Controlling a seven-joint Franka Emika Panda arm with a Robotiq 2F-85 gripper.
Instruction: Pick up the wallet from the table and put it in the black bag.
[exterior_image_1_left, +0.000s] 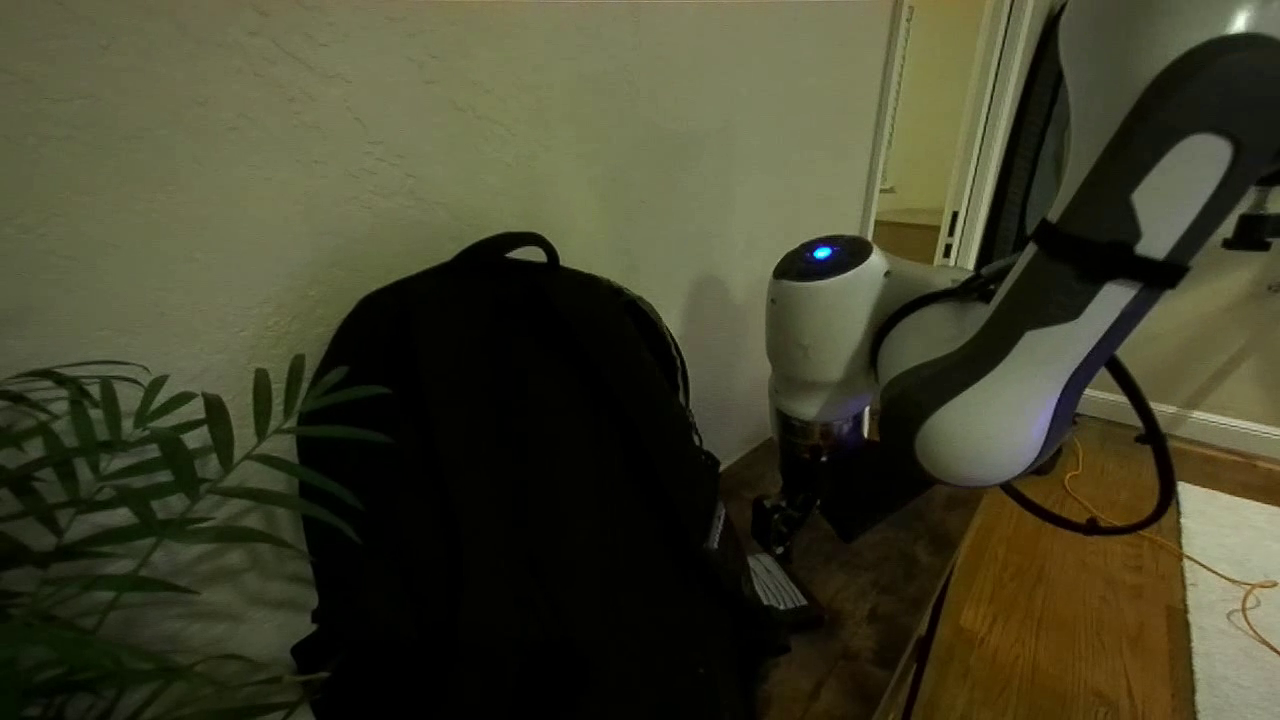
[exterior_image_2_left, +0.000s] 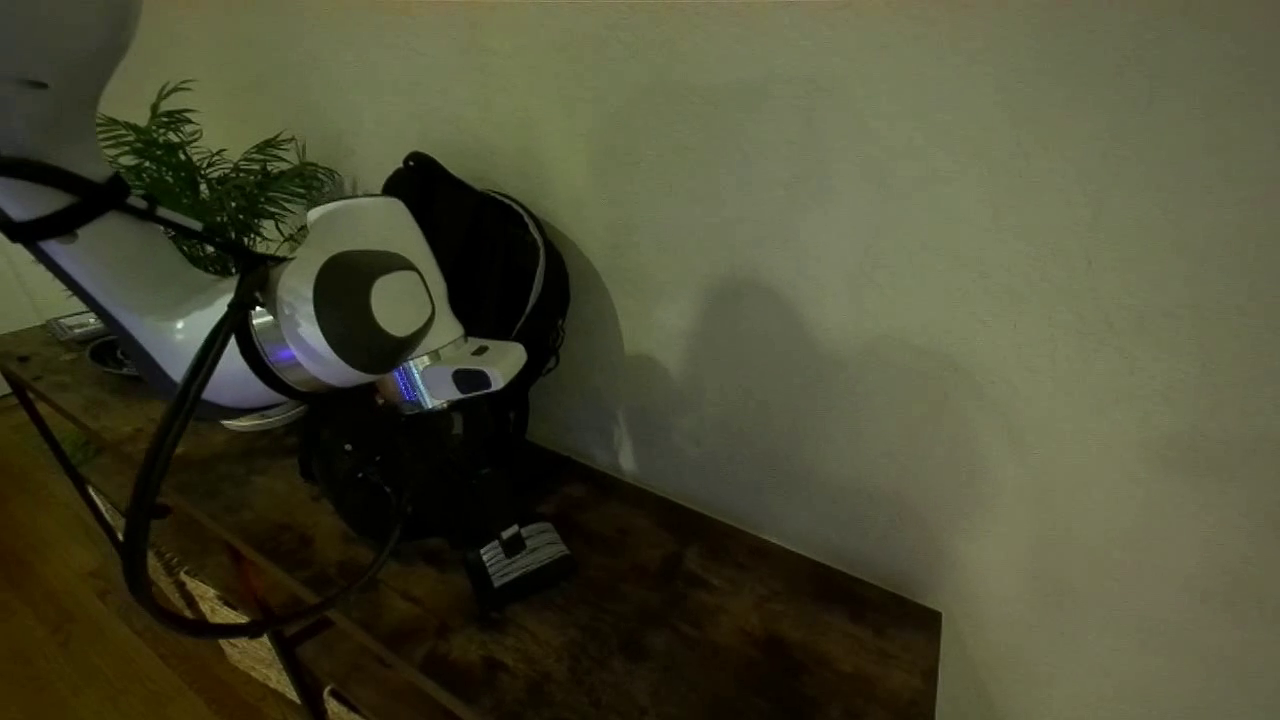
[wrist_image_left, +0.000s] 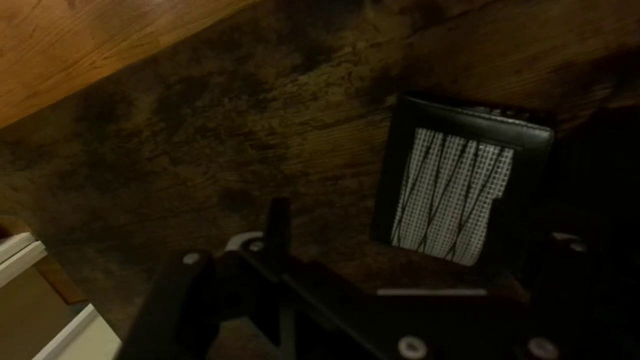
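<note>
Hanging with jaws spread and empty, the black end effector (wrist_image_left: 392, 207) has the flat black grey-patched wallet (wrist_image_left: 447, 195) below it on the dark brown wooden table (wrist_image_left: 225, 150), off-centre toward the domed black fabric backpack (exterior_image_1_left: 530, 480).

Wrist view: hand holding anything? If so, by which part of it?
Nothing is held: the hand is open, and the wallet lies on the table.
</note>
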